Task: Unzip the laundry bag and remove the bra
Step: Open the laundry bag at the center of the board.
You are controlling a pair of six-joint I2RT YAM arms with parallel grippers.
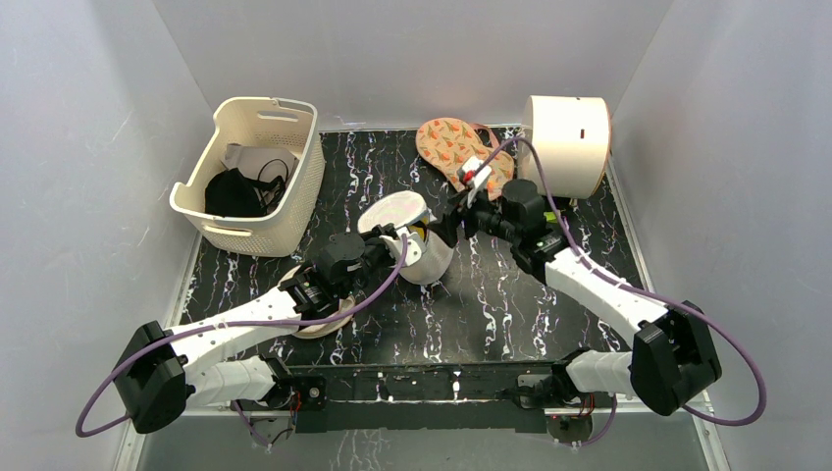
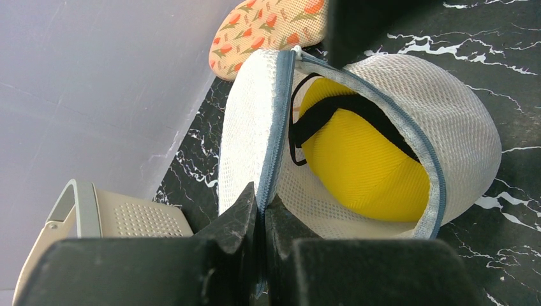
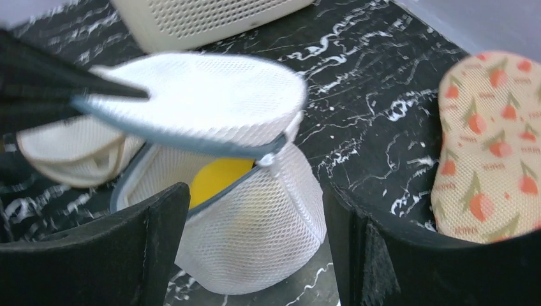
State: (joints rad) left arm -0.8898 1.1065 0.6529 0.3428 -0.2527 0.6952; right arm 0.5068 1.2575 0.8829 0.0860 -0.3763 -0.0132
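The white mesh laundry bag (image 1: pixel 424 250) stands mid-table, its grey zipper rim parted and the upper half lifted like a lid (image 3: pixel 204 95). The bra's yellow cup with a black strap (image 2: pixel 363 172) lies inside the lower half (image 2: pixel 459 127) and also shows through the gap in the right wrist view (image 3: pixel 217 178). My left gripper (image 2: pixel 261 204) is shut on the zipper rim of the lifted half. My right gripper (image 3: pixel 255 255) is open and empty, its fingers (image 3: pixel 137 242) standing either side of the lower half (image 3: pixel 255 217) without touching it.
A cream basket (image 1: pixel 250 177) at back left holds a black garment (image 1: pixel 235 193). A floral fabric piece (image 1: pixel 456 147) and a cream cylinder box (image 1: pixel 569 142) sit at back right. A beige round pouch (image 1: pixel 324 314) lies under my left arm.
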